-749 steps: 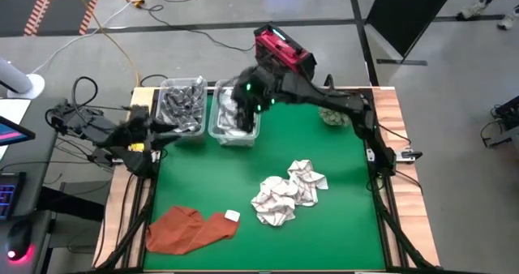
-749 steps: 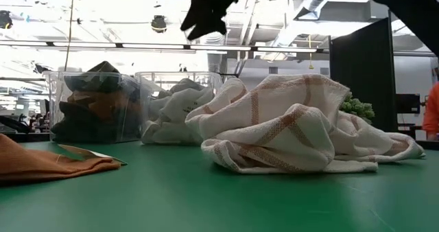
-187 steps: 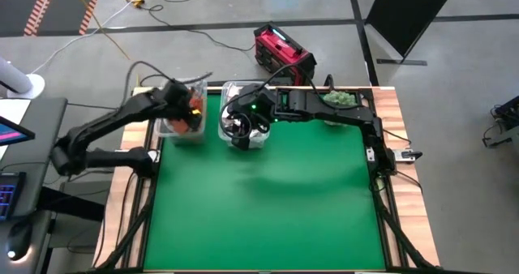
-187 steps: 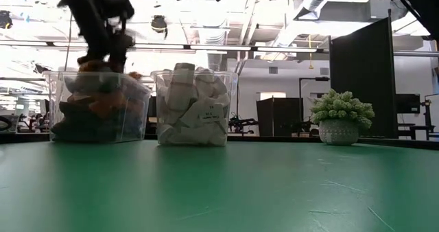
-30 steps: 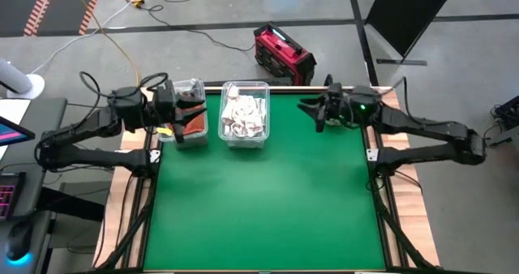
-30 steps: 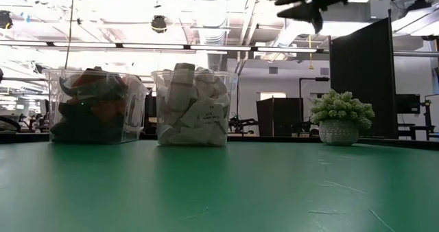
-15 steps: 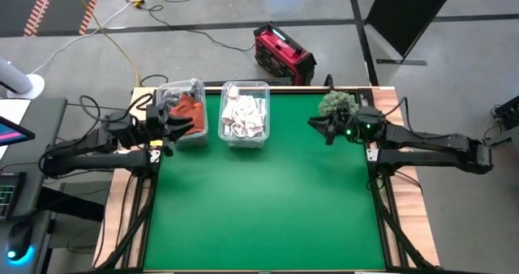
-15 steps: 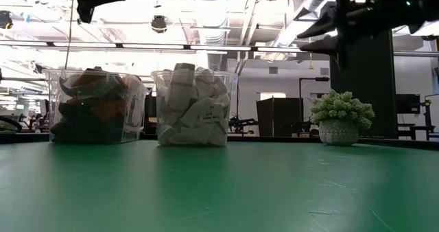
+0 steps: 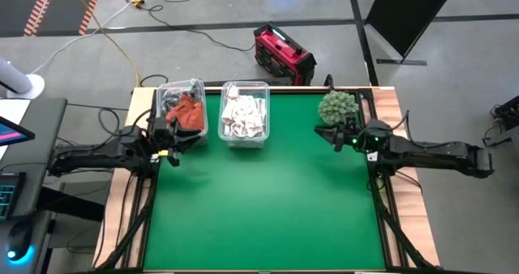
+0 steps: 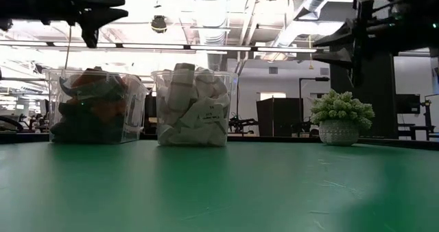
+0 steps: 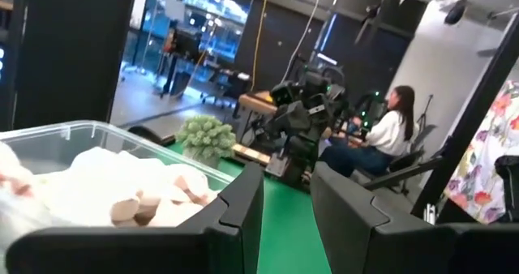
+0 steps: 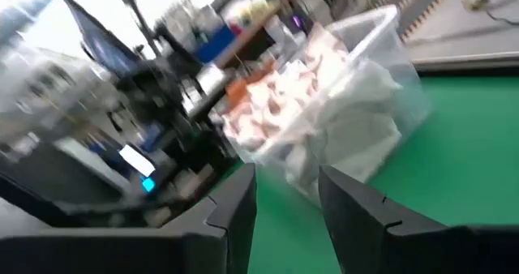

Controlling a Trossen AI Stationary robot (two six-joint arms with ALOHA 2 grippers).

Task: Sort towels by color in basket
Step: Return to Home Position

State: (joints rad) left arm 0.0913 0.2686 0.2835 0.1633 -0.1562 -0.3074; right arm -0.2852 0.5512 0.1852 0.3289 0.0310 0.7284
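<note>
Towels [image 9: 242,116] lie in 2 bins [image 9: 245,83]; left gripper [image 9: 185,139] beside them, right gripper [image 9: 323,131] apart, jaws parted, empty.

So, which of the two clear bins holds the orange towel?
The bin nearer the left arm, with rust-orange and dark cloth inside; the other bin holds only white and pale cloths.

The left arm [image 9: 89,156] reached in from the left side, stretched nearly level, with the left gripper [image 9: 177,139] pointing right and its two fingers [image 11: 235,217] parted and empty. The right arm [image 9: 430,152] mirrored it from the right side, with the right gripper [image 9: 328,133] pointing left, its fingers [image 12: 231,217] likewise apart and empty.
</note>
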